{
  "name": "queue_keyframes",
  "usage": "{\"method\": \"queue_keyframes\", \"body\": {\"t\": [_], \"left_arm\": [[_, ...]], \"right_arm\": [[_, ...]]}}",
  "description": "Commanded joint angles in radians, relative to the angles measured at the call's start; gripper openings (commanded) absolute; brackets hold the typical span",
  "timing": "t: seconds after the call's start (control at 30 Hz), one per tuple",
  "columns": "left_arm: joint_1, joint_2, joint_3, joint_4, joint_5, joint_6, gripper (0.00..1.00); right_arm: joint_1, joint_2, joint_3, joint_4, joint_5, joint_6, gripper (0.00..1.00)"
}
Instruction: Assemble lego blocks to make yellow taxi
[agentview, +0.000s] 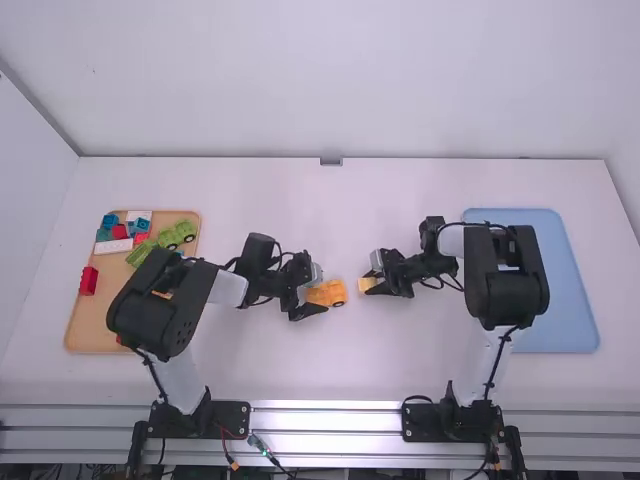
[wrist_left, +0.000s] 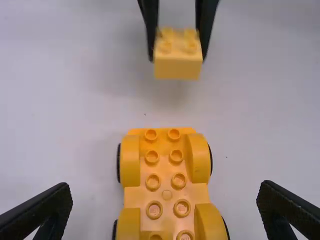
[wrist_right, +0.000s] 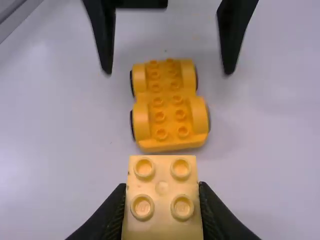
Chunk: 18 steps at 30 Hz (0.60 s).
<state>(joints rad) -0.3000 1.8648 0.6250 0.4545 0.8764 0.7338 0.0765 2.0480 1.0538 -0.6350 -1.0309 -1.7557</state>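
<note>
Base (wrist_left: 167, 192): Lay on the table (agentview: 350, 370), studs up, with wheels along both sides; bore nothing on its studs.

Left gripper (wrist_left: 165, 187): Held nothing; had its fingers spread, one out to each side of the base, apart from it.

Right gripper (wrist_right: 163, 192): Was clenched on the block (wrist_right: 162, 202), with one finger against each of two opposite sides.

Block: Hung above the table, studs up, just off one end of the base, without touching it.

Tray (agentview: 85, 330): Contained green pieces (agentview: 178, 235) and other bricks, well apart from the base; had a red brick (agentview: 88, 281) at its outer edge.

Blue tray (agentview: 565, 290): Lay on the right arm's side.

Taxi: Seemed to be at the step of adding the block to the bare base, with the body largely unbuilt.

Block onto base: Called, by judgement, for carrying over the base, matching to the studs and pressing straight down, preferably with the left gripper bracing the sides; risked crooked seating or a sliding base if pressed unbraced.
</note>
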Motion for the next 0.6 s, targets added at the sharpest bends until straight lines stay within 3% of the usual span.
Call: {"method": "queue_keyframes", "body": {"t": [0.0,0.33,0.5,0.57], "left_arm": [[-0.009,0.024,-0.027,0.027,-0.016,0.019,0.99],[-0.010,0.087,-0.118,0.280,-0.082,-0.056,0.98],[-0.008,0.103,-0.140,0.315,-0.065,-0.026,0.79],[-0.009,0.105,-0.140,0.322,-0.046,-0.025,0.77]], "right_arm": [[0.024,-0.042,0.011,0.019,-0.016,0.095,0.15],[0.105,-0.066,0.012,0.059,-0.028,0.163,0.13],[0.125,-0.069,0.012,0.073,-0.045,0.207,0.10],[0.130,-0.069,0.012,0.087,-0.043,0.237,0.10]]}}
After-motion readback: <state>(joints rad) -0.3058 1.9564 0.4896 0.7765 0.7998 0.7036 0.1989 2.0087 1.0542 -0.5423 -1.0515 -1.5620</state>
